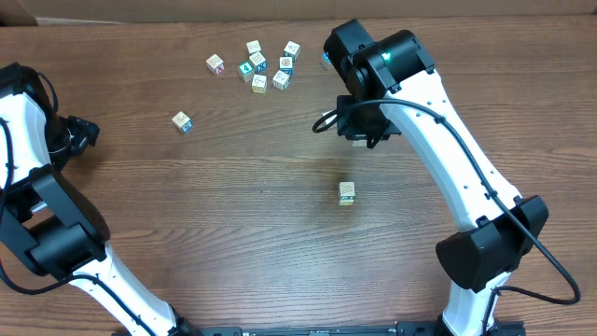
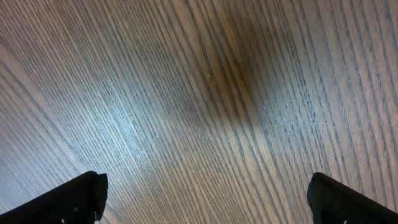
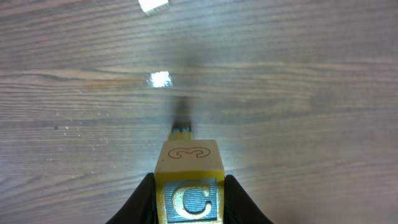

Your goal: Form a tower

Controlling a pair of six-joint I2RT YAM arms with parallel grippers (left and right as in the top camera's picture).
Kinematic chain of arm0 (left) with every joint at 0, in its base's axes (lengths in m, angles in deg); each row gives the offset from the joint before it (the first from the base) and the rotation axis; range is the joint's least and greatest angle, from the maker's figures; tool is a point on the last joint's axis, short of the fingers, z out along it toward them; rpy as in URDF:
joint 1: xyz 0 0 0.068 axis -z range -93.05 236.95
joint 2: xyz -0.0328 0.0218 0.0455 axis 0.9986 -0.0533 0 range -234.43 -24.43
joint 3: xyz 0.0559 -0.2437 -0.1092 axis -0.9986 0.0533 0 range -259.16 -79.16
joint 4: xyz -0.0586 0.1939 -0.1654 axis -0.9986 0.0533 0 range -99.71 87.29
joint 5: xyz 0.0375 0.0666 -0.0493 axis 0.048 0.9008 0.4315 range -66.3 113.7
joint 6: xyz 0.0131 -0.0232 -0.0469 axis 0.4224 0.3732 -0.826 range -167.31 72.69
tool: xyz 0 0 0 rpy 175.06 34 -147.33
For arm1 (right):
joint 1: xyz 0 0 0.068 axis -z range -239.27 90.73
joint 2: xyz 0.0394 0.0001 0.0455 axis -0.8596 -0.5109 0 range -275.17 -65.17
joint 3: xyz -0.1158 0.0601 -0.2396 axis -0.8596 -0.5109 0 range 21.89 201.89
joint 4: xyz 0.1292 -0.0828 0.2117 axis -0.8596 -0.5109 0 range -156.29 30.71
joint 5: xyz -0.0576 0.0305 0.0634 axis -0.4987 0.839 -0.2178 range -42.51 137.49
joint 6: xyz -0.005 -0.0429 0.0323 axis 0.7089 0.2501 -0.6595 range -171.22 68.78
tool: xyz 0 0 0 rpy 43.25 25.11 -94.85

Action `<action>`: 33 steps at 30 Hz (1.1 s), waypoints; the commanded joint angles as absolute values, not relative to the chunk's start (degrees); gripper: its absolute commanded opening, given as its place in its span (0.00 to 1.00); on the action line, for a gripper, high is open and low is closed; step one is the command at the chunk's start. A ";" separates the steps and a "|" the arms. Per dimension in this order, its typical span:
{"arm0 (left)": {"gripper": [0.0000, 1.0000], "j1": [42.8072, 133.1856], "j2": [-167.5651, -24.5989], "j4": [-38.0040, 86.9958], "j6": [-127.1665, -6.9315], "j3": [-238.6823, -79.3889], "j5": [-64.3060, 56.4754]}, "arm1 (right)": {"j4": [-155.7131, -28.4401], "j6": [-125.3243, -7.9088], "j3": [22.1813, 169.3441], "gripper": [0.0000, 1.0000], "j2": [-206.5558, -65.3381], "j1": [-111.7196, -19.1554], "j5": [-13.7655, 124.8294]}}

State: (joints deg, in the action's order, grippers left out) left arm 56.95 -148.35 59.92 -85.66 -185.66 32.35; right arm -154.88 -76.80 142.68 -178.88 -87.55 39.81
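Start with the table [image 1: 233, 233]. Your right arm [image 1: 448, 140] reaches from the lower right of the overhead frame to the upper middle. Your left arm [image 1: 37, 187] sits folded at the left edge, and the left gripper [image 2: 208, 202] is spread wide over bare wood, holding nothing. The loose cubes [image 1: 266, 65] lie scattered at the upper middle, apart from the work.

The tower [image 1: 347, 193] stands alone just right of centre, its long axis upright (from above you see little beyond its cream top). The right arm is plainly the nearer one.

The tower lies almost straight down-frame from the right gripper [image 3: 189, 198], near it but not beneath it. That gripper points downward, clamped on a cube [image 3: 189, 186] with a letter C on a blue face. You would need to carry it down-frame until the cube sits squarely over that cream top.
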 commanded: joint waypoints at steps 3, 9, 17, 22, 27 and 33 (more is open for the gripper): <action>1.00 57.50 -148.75 59.85 -84.59 -186.51 32.87 | -156.37 -78.90 141.70 0.13 -176.74 -86.45 40.26; 1.00 57.50 -148.75 59.85 -84.57 -186.51 32.87 | -156.37 -76.45 141.67 0.15 -171.06 -86.13 43.46; 0.99 57.50 -148.75 59.87 -84.57 -186.51 32.87 | -156.37 -76.76 140.73 0.14 -162.93 -85.16 43.81; 1.00 57.50 -148.75 59.85 -84.57 -186.51 32.87 | -156.35 -77.61 137.45 0.12 -162.01 -85.19 44.81; 0.99 57.50 -148.75 59.85 -84.57 -186.53 32.87 | -154.55 -78.51 132.38 0.10 -162.06 -85.19 44.77; 1.00 57.50 -148.75 59.85 -84.57 -186.51 32.87 | -149.00 -79.99 126.90 0.08 -162.06 -85.19 44.83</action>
State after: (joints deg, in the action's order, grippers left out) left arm 56.95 -148.35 59.92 -85.66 -185.66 32.35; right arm -150.25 -78.64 128.97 -162.21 -85.45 44.53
